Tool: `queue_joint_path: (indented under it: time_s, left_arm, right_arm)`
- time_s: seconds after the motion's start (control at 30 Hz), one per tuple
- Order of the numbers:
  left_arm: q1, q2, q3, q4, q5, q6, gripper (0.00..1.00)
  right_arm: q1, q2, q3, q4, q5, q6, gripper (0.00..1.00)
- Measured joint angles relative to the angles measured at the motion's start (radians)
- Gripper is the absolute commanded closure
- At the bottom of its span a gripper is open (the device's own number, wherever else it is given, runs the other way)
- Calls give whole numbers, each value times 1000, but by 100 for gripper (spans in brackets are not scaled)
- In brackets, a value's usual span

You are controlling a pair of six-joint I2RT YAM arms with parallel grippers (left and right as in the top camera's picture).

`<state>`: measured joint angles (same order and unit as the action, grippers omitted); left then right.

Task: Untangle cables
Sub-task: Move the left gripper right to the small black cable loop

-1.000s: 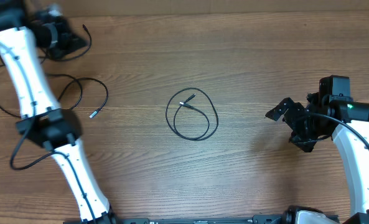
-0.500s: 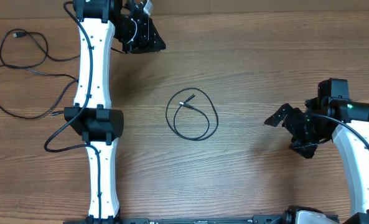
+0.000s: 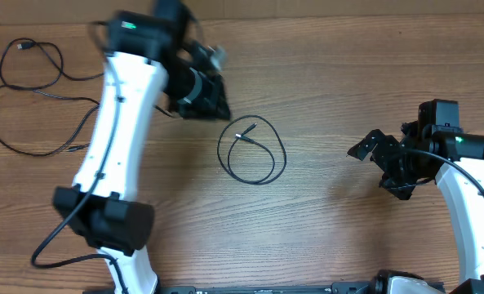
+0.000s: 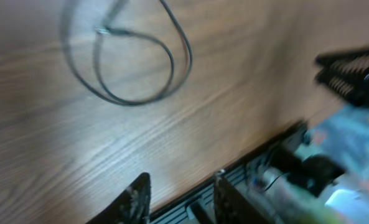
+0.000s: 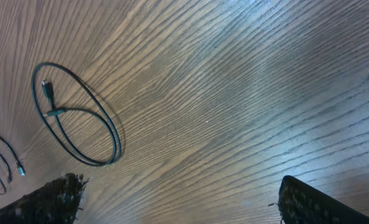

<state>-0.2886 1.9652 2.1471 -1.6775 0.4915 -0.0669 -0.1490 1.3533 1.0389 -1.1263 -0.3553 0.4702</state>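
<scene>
The brown wood-grain table (image 3: 331, 90) has a smooth satin finish, with clear grain and soft patches of glare. The thin black coiled cable (image 3: 285, 158) looks matt and rubbery, and its small plug tip (image 3: 240, 135) is silvery metal. The white arm shells (image 3: 115, 139) are glossy plastic with matt black joints (image 3: 103, 224). On the right hand (image 5: 178, 186), the black fingers (image 5: 308, 202) look rough and ribbed.

Black cables (image 3: 253, 152), brown wood-grain table (image 3: 348, 82)

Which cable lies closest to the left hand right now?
The small coiled cable at the table's centre, just beside the left hand; the other cables sprawl loosely by the far left edge.
</scene>
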Motion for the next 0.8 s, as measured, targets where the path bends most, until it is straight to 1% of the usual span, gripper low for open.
queue_joint_path:
  time_s: [0.03, 0.1, 0.13, 0.17, 0.27, 0.47, 0.57, 0.63, 0.8]
  left_arm:
    - [-30, 1, -37, 20, -13, 0, 46]
    - [-90, 15, -117, 69, -48, -2, 16]
    - [-117, 19, -155, 103, -65, -7, 10]
    - [-138, 23, -187, 130, -82, -10, 0]
    - [-189, 26, -277, 237, -115, -31, 1]
    - [-203, 26, -369, 367, -140, -64, 0]
    - [-203, 25, -419, 439, -146, -29, 7]
    - [-203, 25, -461, 482, -150, 10, 20]
    - [-222, 26, -558, 563, -158, 99, 31]
  right_arm:
    - [0, 0, 0, 0, 0, 0, 0]
    - [0, 0, 0, 0, 0, 0, 0]
    - [0, 0, 0, 0, 0, 0, 0]
    - [0, 0, 0, 0, 0, 0, 0]
    - [0, 0, 0, 0, 0, 0, 0]
    - [0, 0, 0, 1, 0, 0, 0]
    - [0, 0, 0, 0, 0, 0, 0]
    - [0, 0, 0, 0, 0, 0, 0]
    - [0, 0, 0, 0, 0, 0, 0]
